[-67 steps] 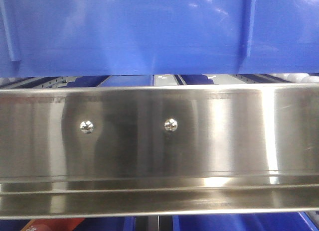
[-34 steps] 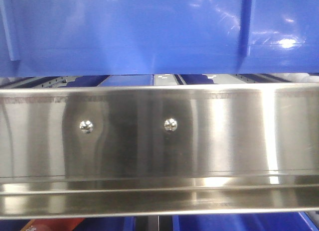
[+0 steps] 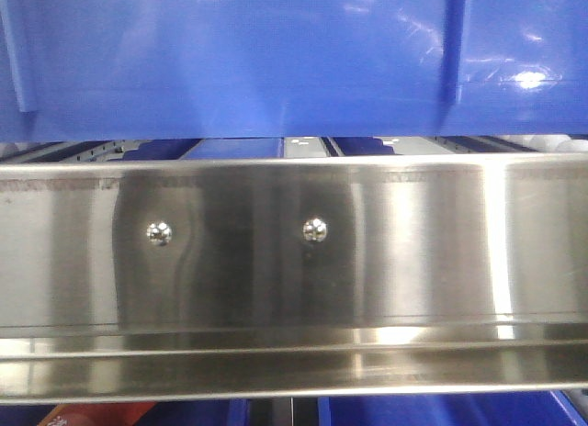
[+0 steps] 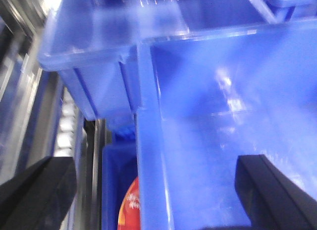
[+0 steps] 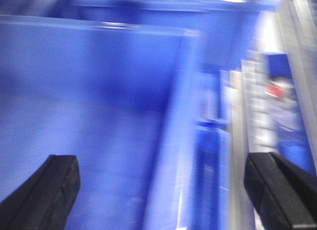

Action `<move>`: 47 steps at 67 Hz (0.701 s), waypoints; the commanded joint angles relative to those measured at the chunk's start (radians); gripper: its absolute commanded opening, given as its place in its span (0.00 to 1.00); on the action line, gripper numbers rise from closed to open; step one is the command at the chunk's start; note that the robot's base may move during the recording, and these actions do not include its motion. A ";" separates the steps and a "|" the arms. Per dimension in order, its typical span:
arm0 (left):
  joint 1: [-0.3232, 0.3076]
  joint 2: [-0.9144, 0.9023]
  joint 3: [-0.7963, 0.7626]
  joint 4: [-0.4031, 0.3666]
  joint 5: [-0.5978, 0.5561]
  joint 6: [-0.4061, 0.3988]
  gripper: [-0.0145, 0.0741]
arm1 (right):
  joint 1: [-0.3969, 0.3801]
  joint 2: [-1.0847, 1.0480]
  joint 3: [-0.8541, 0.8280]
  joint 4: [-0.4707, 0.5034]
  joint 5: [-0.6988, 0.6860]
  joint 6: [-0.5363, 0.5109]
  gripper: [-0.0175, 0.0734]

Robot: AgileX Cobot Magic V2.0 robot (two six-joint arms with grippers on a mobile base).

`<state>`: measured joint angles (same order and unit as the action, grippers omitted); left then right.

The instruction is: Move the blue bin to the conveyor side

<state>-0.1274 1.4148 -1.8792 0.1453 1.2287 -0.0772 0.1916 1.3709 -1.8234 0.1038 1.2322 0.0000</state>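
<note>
While only a glint near its right end has appeared since two seconds ago, the large glossy blue plastic bin (image 3: 239,59) hangs unmoved just above the shiny steel rail (image 3: 413,261), so I judge the carry has hardly begun. The wrist views add what the front view lacks: the left hand (image 4: 153,185) and right hand (image 5: 161,190), fingers wide apart, each straddle a bin wall. No conveyor belt shows.

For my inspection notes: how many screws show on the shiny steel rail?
2. One screw sits left of centre on the steel rail, the other near the middle, same height. More may lie outside the frame.
</note>
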 commanded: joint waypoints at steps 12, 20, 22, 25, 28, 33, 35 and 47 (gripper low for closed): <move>-0.004 0.028 0.039 0.014 -0.008 -0.005 0.78 | 0.022 0.020 0.064 -0.014 -0.011 0.010 0.81; 0.010 0.030 0.079 0.026 -0.008 -0.005 0.78 | 0.022 0.027 0.108 -0.014 -0.011 0.010 0.81; 0.016 0.032 0.089 0.024 -0.008 -0.005 0.78 | 0.022 0.033 0.110 -0.014 -0.011 0.010 0.81; 0.029 0.034 0.096 0.024 -0.008 -0.005 0.78 | 0.022 0.043 0.110 -0.014 -0.011 0.010 0.81; 0.035 0.033 0.104 0.024 -0.008 -0.005 0.78 | 0.022 0.057 0.110 -0.014 -0.011 0.010 0.81; 0.051 0.039 0.110 0.022 -0.008 -0.005 0.78 | 0.022 0.079 0.110 -0.016 -0.011 0.010 0.81; 0.055 0.041 0.110 0.018 -0.008 -0.005 0.78 | 0.022 0.090 0.110 -0.016 -0.011 0.010 0.81; 0.059 0.084 0.110 0.016 -0.008 -0.005 0.78 | 0.022 0.144 0.110 -0.016 -0.011 0.010 0.81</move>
<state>-0.0704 1.4807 -1.7716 0.1675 1.2311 -0.0787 0.2119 1.4989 -1.7139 0.1038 1.2359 0.0139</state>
